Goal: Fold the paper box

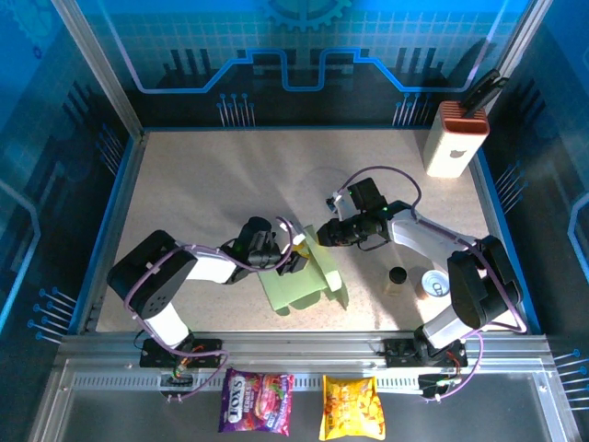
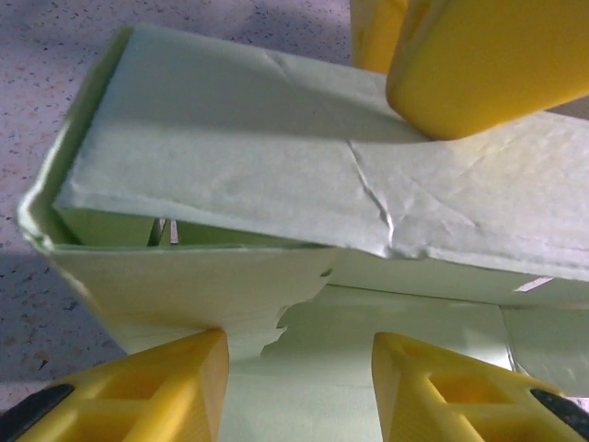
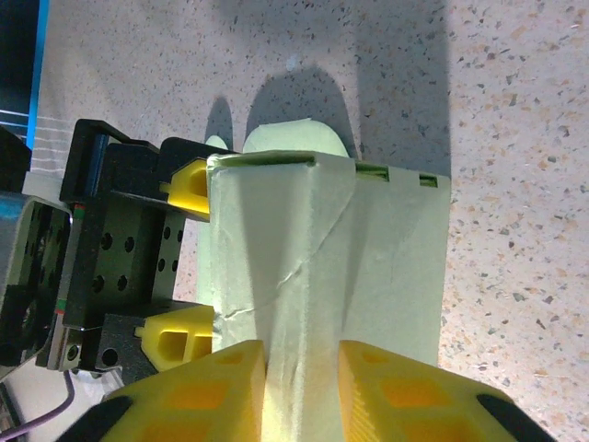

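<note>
The paper box (image 1: 304, 285), pale green and partly folded, lies mid-table between both arms. My right gripper (image 1: 317, 235) reaches in from the right. In the right wrist view the gripper (image 3: 302, 354) is part open over a creased upright flap of the box (image 3: 386, 258). In the left wrist view its yellow fingers (image 2: 488, 64) are at the top flap (image 2: 239, 157). My left gripper (image 1: 290, 260) comes from the left. Its jaws (image 2: 299, 345) stand apart over the box's flat base, with a torn wall edge by the left finger. Its fingertips (image 3: 189, 184) touch the box's far side.
A white block with an orange ribbed top (image 1: 456, 138) stands at the back right. A small black object (image 1: 398, 274) and a can (image 1: 434, 284) sit near the right arm. Two snack packets (image 1: 256, 401) (image 1: 352, 407) lie on the front rail.
</note>
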### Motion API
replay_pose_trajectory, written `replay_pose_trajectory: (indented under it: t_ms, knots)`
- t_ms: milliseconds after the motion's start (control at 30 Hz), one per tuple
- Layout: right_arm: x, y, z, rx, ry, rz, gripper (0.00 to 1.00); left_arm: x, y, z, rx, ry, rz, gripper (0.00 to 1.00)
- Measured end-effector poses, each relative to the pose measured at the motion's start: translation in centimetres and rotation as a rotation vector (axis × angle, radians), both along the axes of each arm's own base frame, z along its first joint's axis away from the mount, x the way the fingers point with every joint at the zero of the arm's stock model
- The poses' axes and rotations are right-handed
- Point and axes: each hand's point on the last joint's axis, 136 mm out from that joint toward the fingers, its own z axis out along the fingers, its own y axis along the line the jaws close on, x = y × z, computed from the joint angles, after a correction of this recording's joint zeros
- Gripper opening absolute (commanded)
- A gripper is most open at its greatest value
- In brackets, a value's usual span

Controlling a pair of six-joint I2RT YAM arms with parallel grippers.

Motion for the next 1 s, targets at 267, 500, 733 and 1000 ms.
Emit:
replay_pose_trajectory:
  t_ms: [267, 500, 733, 1000]
  knots:
    - [0.1, -0.3, -0.2, -0.019, -0.006, -0.002, 0.43, 0.5, -0.4, 0.0, -0.004, -0.006, 0.0, 0.46]
    - [0.1, -0.4, -0.3, -0.027, -0.008, -0.002, 0.36, 0.8, -0.6, -0.3, -0.008, -0.009, -0.001, 0.46]
    - [0.2, -0.2, -0.3, -0.037, -0.012, 0.004, 0.33, 1.0, -0.8, 0.1, -0.021, -0.024, 0.003, 0.46]
    - [0.2, 0.0, -0.3, -0.047, -0.019, 0.013, 0.32, 0.5, 0.5, 1.5, -0.012, -0.086, 0.039, 0.46]
